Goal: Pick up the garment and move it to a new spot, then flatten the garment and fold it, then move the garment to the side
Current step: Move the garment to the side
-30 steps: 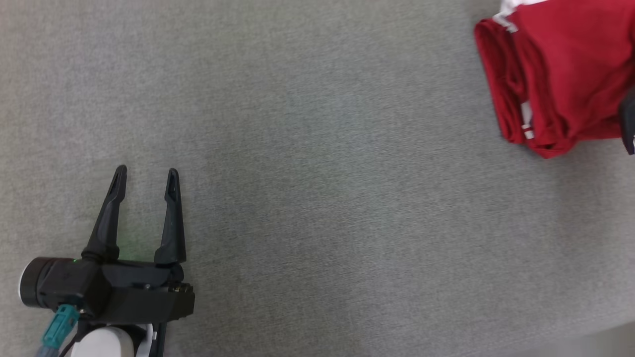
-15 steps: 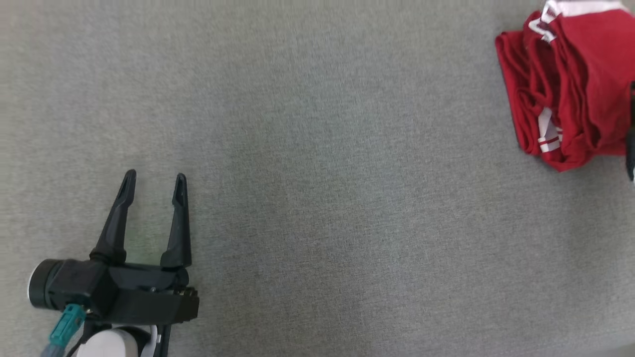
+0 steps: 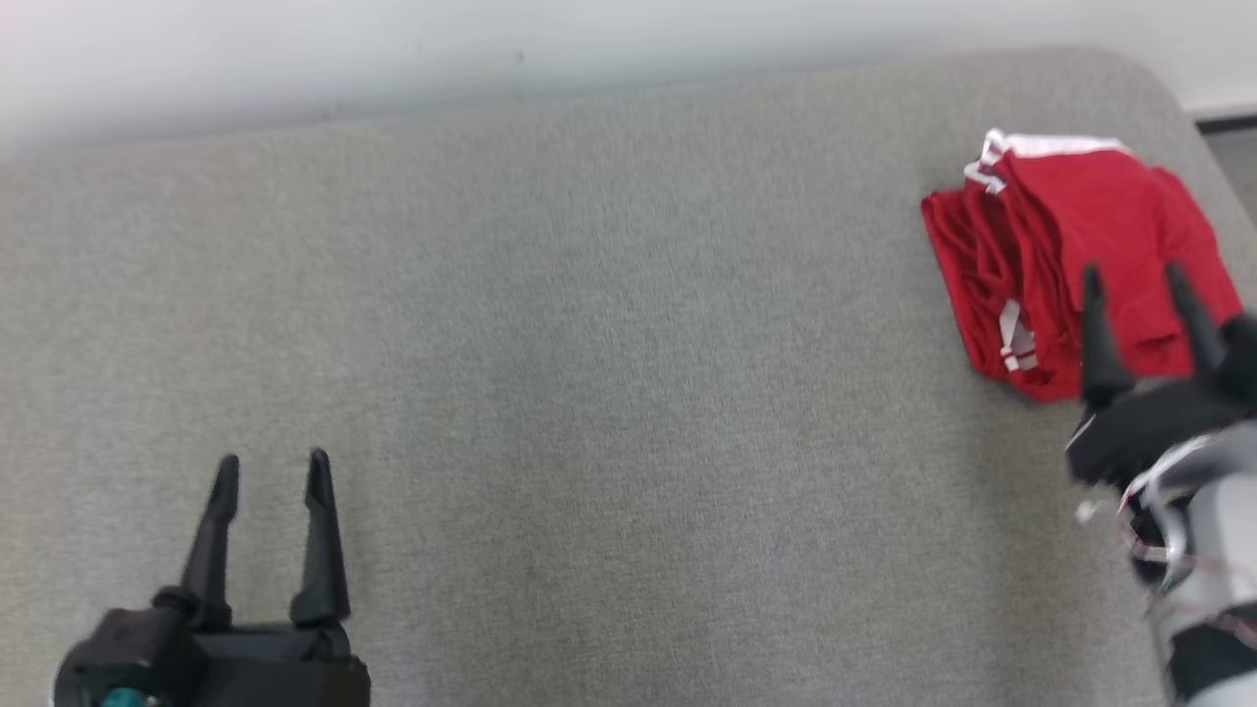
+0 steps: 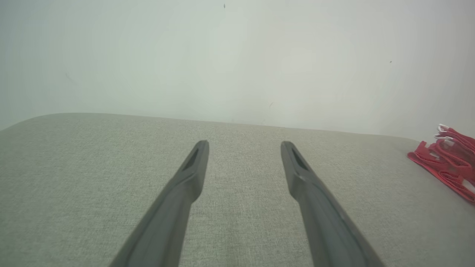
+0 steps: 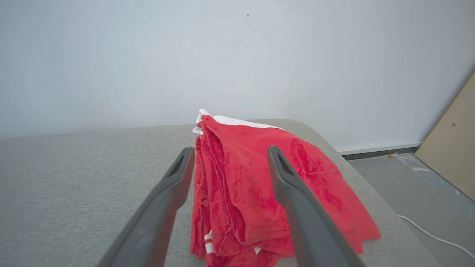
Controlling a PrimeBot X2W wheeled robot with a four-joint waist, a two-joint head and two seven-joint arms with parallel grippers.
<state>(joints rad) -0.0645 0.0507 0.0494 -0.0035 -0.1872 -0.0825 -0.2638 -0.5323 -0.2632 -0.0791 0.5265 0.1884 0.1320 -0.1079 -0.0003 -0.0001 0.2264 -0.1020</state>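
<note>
Wall (image 3: 393, 59): pale, plain, runs behind the table's far edge.
Table (image 3: 628, 393): grey fabric top w/ rounded far-right corner; most of the top is bare.
Floor (image 5: 400, 174): grey, beyond the table's right edge.
Board (image 5: 451, 148): tan, leaning, off the table's right side, well apart from it.
Garment (image 3: 1061, 226): red w/ white trim, folded into a thick stack of layers. Lies on the table near its far-right corner; white band toward the table's far edge, loose layered edges toward the table's centre.
R gripper (image 3: 1132, 275): at the table's right edge, both dark fingers spread wide, gripping nothing. Tips sit over the garment's near part; the wrist view shows red cloth below and betw. the fingers. Contact w/ cloth: cannot tell.
L gripper (image 3: 272, 460): over the table's near-left area, fingers spread, nothing betw. them, tips pointing to the table's far edge. Well apart from the garment.
Cable (image 5: 434, 233): thin, white, on the floor just off the table's right edge.
</note>
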